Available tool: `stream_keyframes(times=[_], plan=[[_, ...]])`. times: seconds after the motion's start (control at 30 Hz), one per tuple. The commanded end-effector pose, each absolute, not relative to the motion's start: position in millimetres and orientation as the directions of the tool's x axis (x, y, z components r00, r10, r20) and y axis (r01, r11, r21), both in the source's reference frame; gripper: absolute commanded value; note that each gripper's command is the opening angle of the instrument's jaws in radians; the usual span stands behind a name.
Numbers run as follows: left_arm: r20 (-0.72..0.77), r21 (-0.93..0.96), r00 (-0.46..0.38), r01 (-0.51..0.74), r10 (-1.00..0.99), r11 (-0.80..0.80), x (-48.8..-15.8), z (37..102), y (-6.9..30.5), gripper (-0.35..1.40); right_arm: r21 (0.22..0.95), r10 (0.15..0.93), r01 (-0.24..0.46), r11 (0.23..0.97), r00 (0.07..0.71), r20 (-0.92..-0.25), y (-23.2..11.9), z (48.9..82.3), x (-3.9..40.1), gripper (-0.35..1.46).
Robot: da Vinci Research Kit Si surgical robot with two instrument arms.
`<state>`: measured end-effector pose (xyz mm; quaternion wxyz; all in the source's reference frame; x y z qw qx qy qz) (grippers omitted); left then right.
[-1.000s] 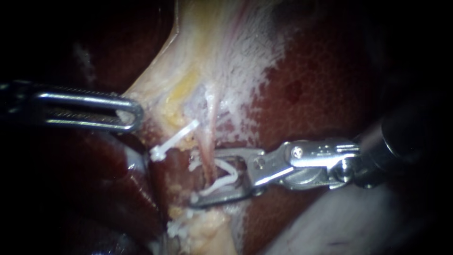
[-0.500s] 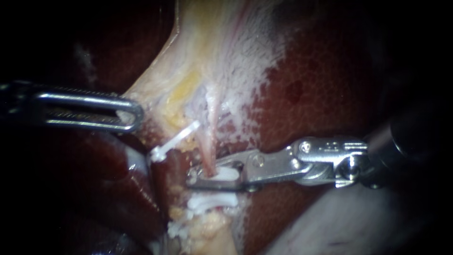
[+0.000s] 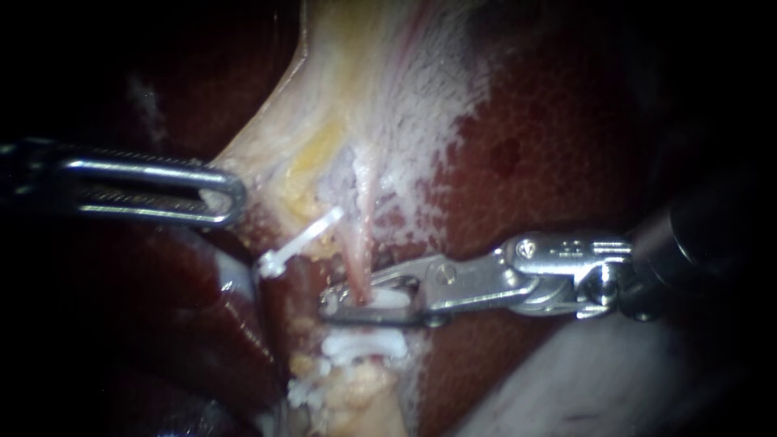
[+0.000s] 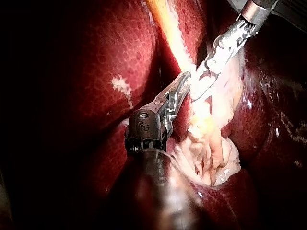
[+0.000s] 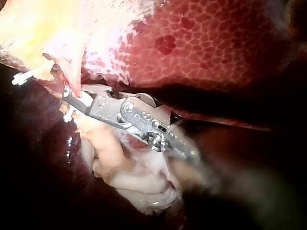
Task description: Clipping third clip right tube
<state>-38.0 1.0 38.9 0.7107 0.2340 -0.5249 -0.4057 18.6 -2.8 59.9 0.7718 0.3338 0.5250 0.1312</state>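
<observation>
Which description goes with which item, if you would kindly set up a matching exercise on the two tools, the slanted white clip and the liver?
Items:
1. right tool
2. slanted white clip
3. left tool
4. liver

Descriptions:
A. dark red, mottled surface
B. reaches in from the left to the edge of the pale tissue
C. jaws shut on a second white clip around the pink tube
D. lies up and left of the right tool's jaws, touched by neither tool

Pairs: 1-C, 2-D, 3-B, 4-A
</observation>
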Motion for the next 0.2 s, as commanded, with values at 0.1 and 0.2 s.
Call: stream_keyframes(times=[0.1,0.2], plan=[[0.556,0.758,0.12,0.332,-0.822,0.561,-38.1,39.0,1.0,-0.35,0.653,0.553,0.146,0.743,0.414,-0.723,-2.8,59.8,18.5,-0.29],[0.557,0.758,0.12,0.332,-0.822,0.561,-38.2,39.0,1.0,-0.35,0.653,0.553,0.146,0.743,0.414,-0.723,-2.8,59.9,18.5,-0.28]])
